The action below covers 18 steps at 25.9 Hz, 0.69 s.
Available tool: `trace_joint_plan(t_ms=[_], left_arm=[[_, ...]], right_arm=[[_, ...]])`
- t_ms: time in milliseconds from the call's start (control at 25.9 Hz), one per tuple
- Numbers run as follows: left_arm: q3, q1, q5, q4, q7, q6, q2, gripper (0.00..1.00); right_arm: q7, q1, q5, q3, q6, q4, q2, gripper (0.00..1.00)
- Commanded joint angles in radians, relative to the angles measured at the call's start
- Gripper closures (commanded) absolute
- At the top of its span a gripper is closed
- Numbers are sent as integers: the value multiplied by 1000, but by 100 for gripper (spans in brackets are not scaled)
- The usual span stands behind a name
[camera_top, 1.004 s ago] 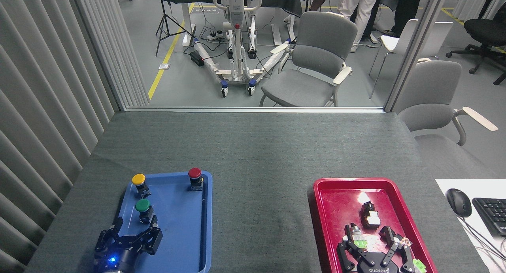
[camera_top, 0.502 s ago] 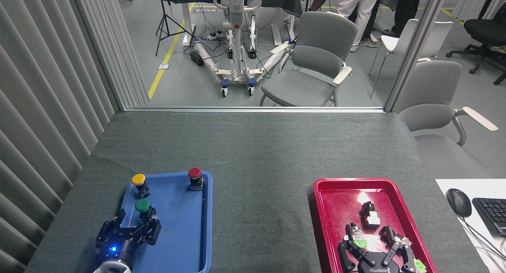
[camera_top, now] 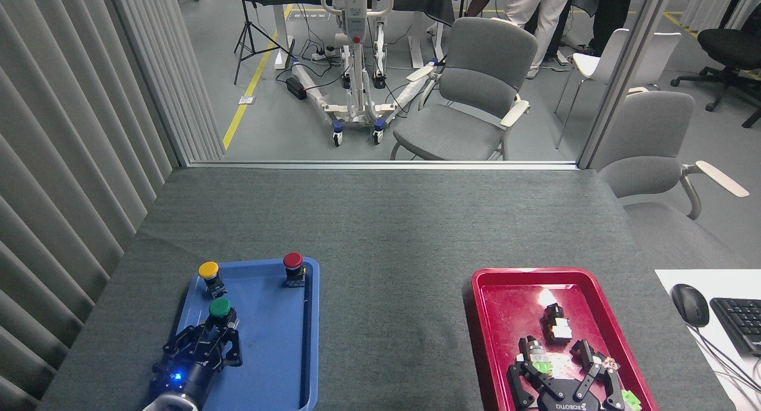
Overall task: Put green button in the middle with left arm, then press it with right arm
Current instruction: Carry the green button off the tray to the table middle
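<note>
Buttons, three (one green button)

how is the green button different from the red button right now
The green button has a green cap; the red button has a red one. The green one sits in the left part of the blue tray, the red one at its far right corner. The left end effector has its fingers closed around the green button's base; nothing touches the red one. Both are small mushroom-cap push-buttons on dark bases, standing upright.
</note>
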Motion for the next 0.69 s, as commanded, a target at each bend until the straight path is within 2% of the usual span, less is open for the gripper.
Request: trace_joint_plan(t_ms=[0, 116, 193, 270, 347, 425, 502, 656], left_arm=[[-29, 2, -14, 1, 66, -21, 19, 100], [-29, 5, -11, -35, 85, -27, 10, 100], [-52, 23, -9, -121, 105, -35, 3, 100], [-135, 2, -12, -157, 102, -39, -27, 100], [-236, -83, -12, -145, 91, -44, -54, 100], [-376, -143, -12, -101, 85, -38, -74, 100], [-466, -190, -11, -42, 85, -33, -117, 100], [-537, -291, -18, 163, 91, -36, -228, 100]], right_arm=[[9, -4, -2, 1, -1, 0, -2, 0], [9, -5, -2, 1, -1, 0, -4, 0], [12, -5, -8, 1, -1, 0, -9, 0], [13, -8, -34, 1, 1, 0, -9, 0], [13, -16, -48, 1, -1, 2, -7, 0], [13, -14, -48, 2, -1, 3, -7, 1], [13, -11, -48, 4, -1, 5, -9, 1], [9, -4, -48, 5, -2, 6, -9, 1]])
